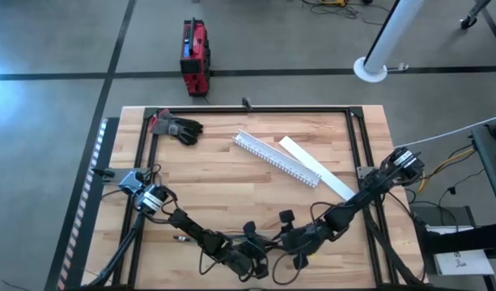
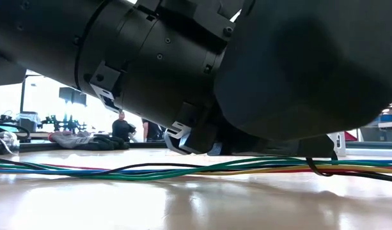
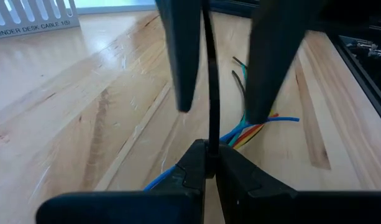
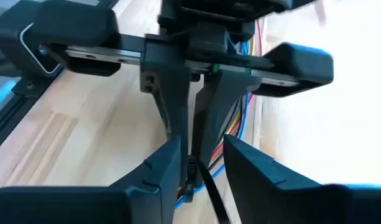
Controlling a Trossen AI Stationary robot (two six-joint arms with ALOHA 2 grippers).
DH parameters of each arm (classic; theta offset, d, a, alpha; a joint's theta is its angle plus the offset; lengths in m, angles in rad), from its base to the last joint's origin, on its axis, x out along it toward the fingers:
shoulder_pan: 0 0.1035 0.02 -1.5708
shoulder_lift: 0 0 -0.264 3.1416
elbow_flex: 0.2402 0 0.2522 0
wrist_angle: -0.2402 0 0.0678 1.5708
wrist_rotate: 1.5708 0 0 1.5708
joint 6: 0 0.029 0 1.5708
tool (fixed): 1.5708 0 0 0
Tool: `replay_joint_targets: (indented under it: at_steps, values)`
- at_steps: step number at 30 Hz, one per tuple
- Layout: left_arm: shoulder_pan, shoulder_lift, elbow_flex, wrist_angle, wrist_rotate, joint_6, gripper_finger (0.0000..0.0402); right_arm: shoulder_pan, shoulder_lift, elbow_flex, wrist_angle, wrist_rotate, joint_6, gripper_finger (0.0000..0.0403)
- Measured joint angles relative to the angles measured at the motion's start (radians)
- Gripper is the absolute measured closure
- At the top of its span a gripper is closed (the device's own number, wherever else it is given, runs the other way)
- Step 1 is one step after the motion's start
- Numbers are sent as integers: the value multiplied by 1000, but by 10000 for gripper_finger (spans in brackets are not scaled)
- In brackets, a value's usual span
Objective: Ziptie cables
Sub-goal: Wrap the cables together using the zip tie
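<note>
On the light wooden butcher-block desk [image 1: 231,174], a dark work glove with a reddish cuff [image 1: 176,127] lies near the far left corner, well apart from both arms. The left claw [image 1: 249,259] sits low at the near edge, its dark fingers [image 3: 196,171] clenched on a thin black zip tie strap [image 3: 210,81] that runs straight out from between them. Under and just beyond it lies the loose bundle of thin blue, green, yellow and reddish cables [image 2: 183,169], flat on the desk at the near middle edge and running left to right across the low view.

Toward the middle back lies a long white slotted plastic channel [image 1: 276,158], set diagonally, with its flat white lid [image 1: 316,167] just beside it on the right. A label printed on the channel shows in the left wrist view [image 3: 32,15].

The right claw [image 1: 300,242] faces the left one, close in front of it; its fingers [image 4: 162,165] stand slightly apart around the same black strap, and whether they grip it I cannot tell. The big dark arm body fills most of the low view and blocks the desk behind.

A black metal frame [image 1: 256,111] borders the desk. On the grey floor behind stand a red and black case [image 1: 194,55] and a white post base [image 1: 371,69]. A person [image 2: 123,128] sits far off in the bright room.
</note>
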Motion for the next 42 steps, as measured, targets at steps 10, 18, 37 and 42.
replay_joint_targets:
  at_steps: [10,18,37,42]
  values:
    - [0,0,0,-6,3,0,396,-14,54,0,8,-49,43,349]
    - [0,0,0,-24,6,-6,396,-15,80,1,26,-40,40,388]
    - [0,-3,3,-19,-2,-8,396,29,-90,-2,-4,16,-54,403]
    - [2,-3,3,-24,-1,-8,396,38,-138,0,-67,32,-46,403]
